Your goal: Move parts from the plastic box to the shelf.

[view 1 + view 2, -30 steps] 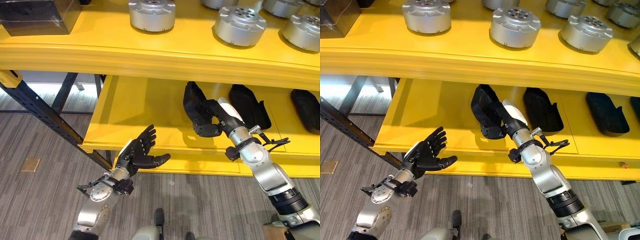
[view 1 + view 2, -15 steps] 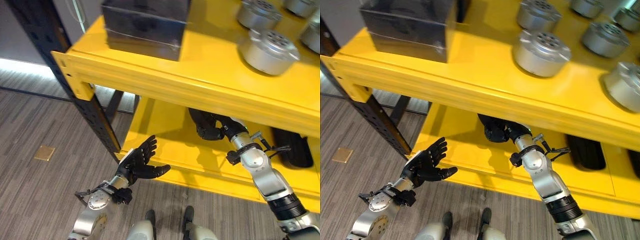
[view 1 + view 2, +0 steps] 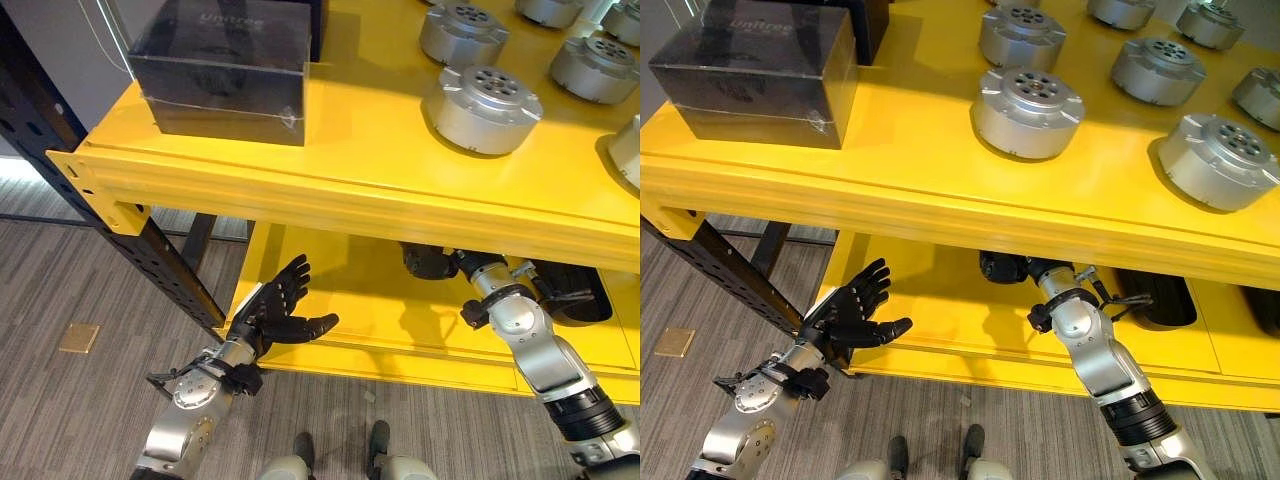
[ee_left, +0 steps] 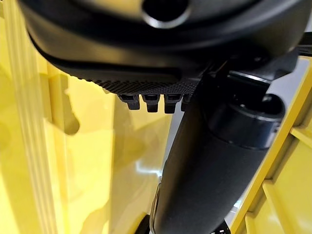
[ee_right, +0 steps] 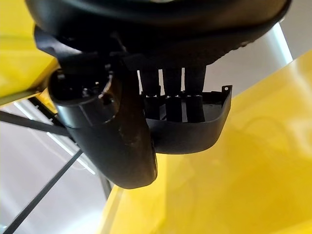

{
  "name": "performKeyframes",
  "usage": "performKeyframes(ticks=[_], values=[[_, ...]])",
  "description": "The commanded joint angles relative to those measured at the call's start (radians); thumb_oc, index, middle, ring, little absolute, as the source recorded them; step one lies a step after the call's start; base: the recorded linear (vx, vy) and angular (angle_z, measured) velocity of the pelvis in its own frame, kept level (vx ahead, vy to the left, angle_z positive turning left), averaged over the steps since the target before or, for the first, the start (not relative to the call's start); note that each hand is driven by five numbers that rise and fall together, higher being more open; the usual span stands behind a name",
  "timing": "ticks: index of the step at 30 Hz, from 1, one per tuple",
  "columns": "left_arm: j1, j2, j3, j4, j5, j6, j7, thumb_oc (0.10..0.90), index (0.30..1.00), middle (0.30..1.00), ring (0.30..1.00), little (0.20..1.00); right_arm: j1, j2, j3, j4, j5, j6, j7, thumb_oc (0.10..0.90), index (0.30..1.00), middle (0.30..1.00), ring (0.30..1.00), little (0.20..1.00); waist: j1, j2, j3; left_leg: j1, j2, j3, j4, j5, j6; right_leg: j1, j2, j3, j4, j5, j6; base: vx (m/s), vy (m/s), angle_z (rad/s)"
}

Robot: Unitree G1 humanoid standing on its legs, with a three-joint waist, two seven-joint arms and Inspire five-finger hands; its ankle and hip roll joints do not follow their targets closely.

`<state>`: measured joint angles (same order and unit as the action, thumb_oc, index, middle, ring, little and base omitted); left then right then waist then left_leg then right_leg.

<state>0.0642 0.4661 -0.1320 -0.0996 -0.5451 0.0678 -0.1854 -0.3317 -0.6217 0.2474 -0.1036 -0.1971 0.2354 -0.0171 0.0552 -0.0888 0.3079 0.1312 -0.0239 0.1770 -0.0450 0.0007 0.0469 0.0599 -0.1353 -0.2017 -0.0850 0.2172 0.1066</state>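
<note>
My right hand reaches onto the yellow lower shelf, partly hidden under the upper shelf's front edge. In the right wrist view its fingers and thumb are closed on a black shell-shaped part just above the shelf surface. My left hand hangs in front of the lower shelf's left end, open, palm facing inward, holding nothing. Another black part lies further right on the lower shelf.
The upper shelf carries several round silver parts and a dark box at its left end. A dark perforated shelf post runs down on the left, with grey floor below.
The camera has moved, so the upper shelf now covers most of the lower one. My right hand still grips the black part on the lower shelf. The left hand stays open.
</note>
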Motion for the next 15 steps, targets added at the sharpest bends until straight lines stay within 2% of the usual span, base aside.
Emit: performKeyframes(ticks=[1, 4, 11, 15], values=[[-0.009, 0.001, -0.008, -0.095, -0.049, -0.075, -0.035, 0.9, 1.0, 1.0, 1.0, 1.0, -0.135, -0.044, -0.077, -0.029, -0.027, -0.057, -0.045, 0.4, 0.3, 0.3, 0.3, 0.3, 0.003, 0.023, -0.145, 0.004, 0.054, -0.042, -0.042, -0.027, -0.032, -0.007, -0.037, -0.018, 0.051, -0.068, 0.074, -0.01, -0.009, -0.1], [-0.007, -0.001, -0.006, -0.093, -0.051, -0.075, -0.038, 0.9, 1.0, 1.0, 1.0, 1.0, -0.121, -0.043, -0.082, -0.03, -0.015, -0.061, -0.037, 0.4, 0.3, 0.3, 0.3, 0.3, -0.003, 0.024, -0.148, 0.006, 0.056, -0.035, -0.042, -0.025, -0.033, -0.005, -0.034, -0.015, 0.047, -0.067, 0.074, -0.01, -0.009, -0.1], [-0.012, -0.012, -0.003, -0.089, -0.05, -0.053, -0.038, 0.9, 1.0, 1.0, 1.0, 1.0, -0.075, -0.03, -0.098, 0.038, -0.014, -0.019, -0.046, 0.4, 0.3, 0.3, 0.3, 0.3, -0.016, 0.024, -0.158, 0.01, 0.058, -0.03, -0.042, -0.025, -0.035, 0.012, -0.023, 0.0, 0.034, -0.076, 0.072, 0.0, -0.01, -0.02], [-0.005, -0.007, -0.001, -0.093, -0.049, -0.04, -0.046, 0.9, 1.0, 1.0, 1.0, 1.0, -0.053, -0.042, -0.112, 0.061, -0.044, -0.044, -0.023, 0.4, 0.3, 0.3, 0.3, 0.3, -0.021, 0.023, -0.155, 0.012, 0.055, -0.028, -0.042, -0.028, -0.033, 0.012, -0.019, 0.006, 0.034, -0.078, 0.069, 0.04, -0.047, -0.03]])
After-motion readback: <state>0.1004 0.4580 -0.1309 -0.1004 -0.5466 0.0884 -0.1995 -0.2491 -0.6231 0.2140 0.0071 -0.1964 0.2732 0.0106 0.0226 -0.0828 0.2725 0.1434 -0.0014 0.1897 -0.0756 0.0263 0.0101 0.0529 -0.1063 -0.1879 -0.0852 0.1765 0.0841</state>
